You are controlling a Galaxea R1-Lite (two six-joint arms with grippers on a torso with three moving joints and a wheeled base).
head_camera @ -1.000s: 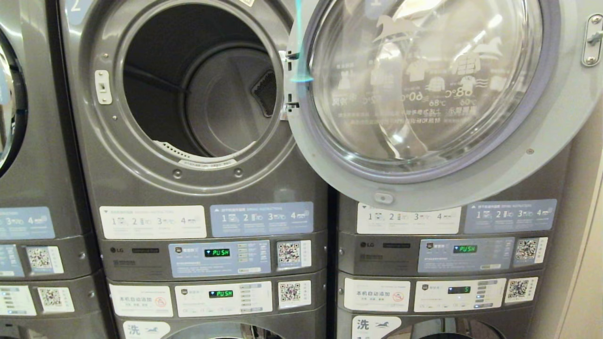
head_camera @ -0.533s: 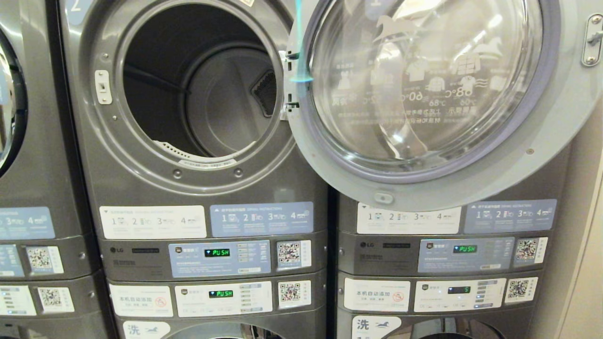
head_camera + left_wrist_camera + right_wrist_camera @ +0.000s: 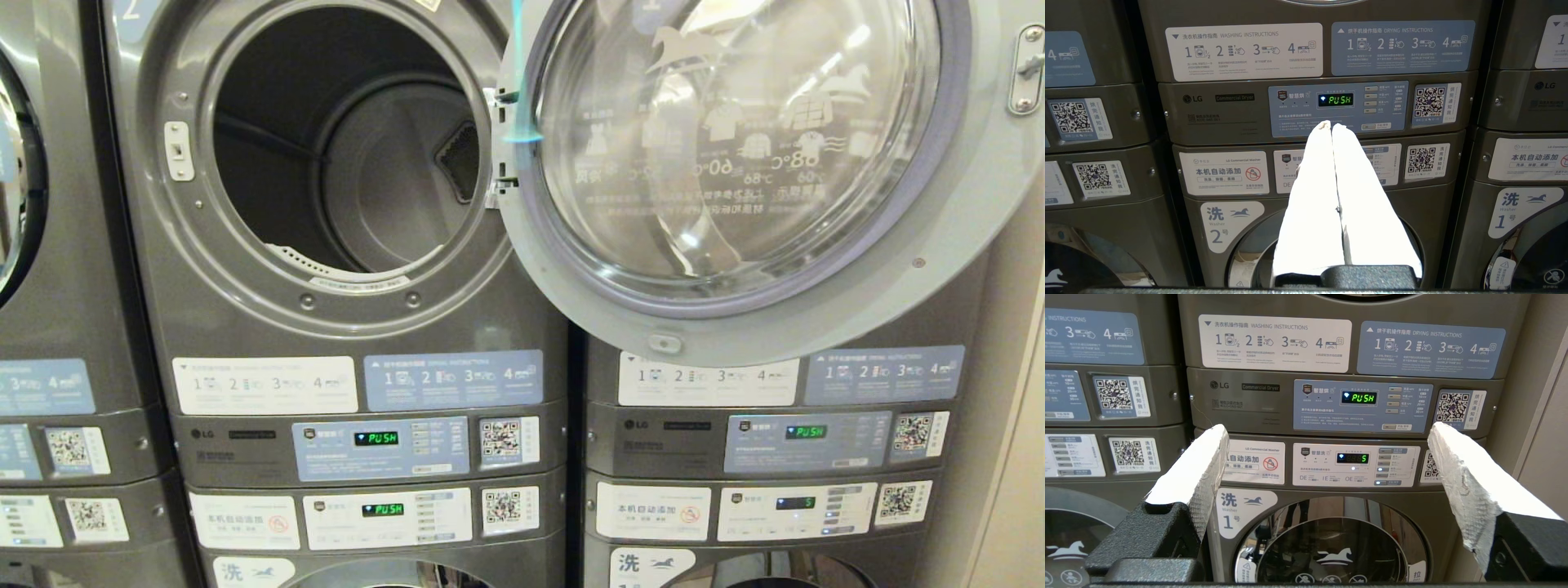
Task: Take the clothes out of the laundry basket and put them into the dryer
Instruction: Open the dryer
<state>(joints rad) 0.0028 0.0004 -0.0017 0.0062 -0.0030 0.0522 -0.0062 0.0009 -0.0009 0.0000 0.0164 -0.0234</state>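
Observation:
A grey dryer fills the head view, its round mouth showing a bare drum. Its glass door is swung wide to the right, over the neighbouring machine. The clothes and the laundry basket are out of view. Neither arm shows in the head view. My left gripper is shut with nothing in it, white fingers pressed together and pointing at the dryer's control panel. My right gripper stands open and empty, facing the panels of the right-hand machine.
Stacked grey machines stand side by side, washers below with round doors. Another machine is at the left. A beige wall bounds the right side. The open door juts out at drum height.

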